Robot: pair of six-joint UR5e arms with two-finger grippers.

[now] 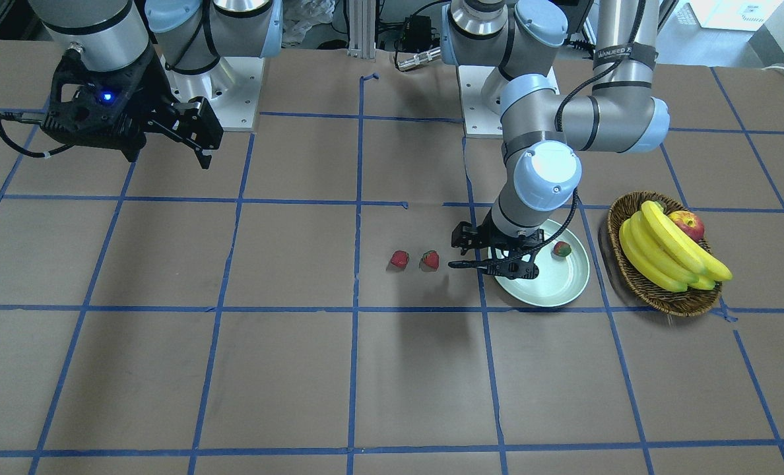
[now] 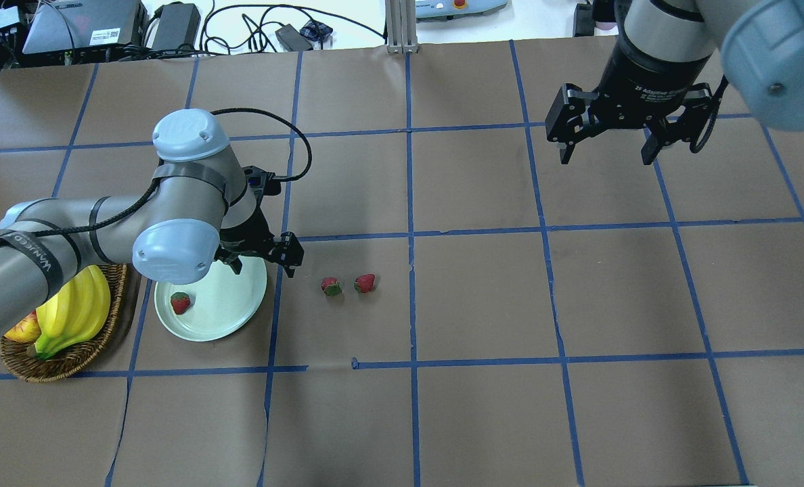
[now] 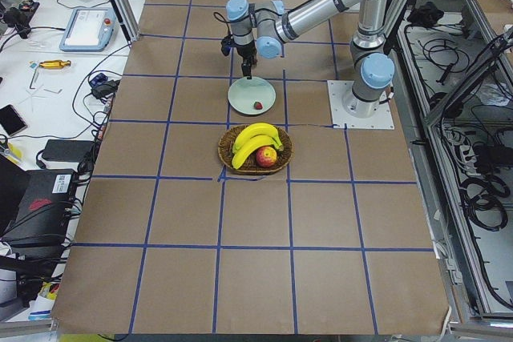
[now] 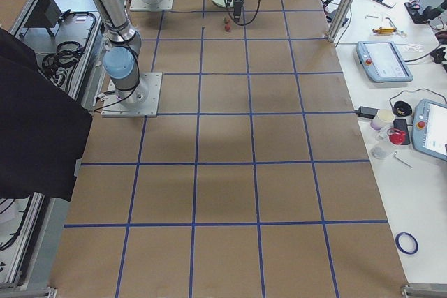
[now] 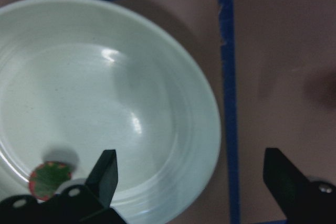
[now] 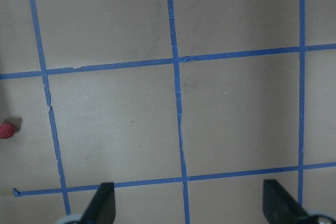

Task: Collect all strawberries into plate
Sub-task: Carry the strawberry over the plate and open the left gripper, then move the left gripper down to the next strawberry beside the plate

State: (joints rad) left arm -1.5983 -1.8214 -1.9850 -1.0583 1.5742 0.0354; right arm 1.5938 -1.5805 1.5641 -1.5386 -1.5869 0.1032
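Observation:
One strawberry [image 2: 180,302] lies in the pale mint plate [image 2: 206,335], near its left side; it also shows in the left wrist view [image 5: 50,180] and the front view [image 1: 561,249]. Two more strawberries [image 2: 331,286] [image 2: 365,283] lie on the brown table to the right of the plate, close together. My left gripper [image 2: 263,257] is open and empty, low over the plate's right rim [image 5: 205,124], one finger over the plate and one over the table. My right gripper [image 2: 605,152] is open and empty, high over the far right of the table.
A brown wicker basket [image 2: 63,358] with bananas [image 2: 77,311] and a red apple [image 1: 687,223] stands just left of the plate. Blue tape lines grid the table. A monitor, cables and power bricks lie beyond the far edge.

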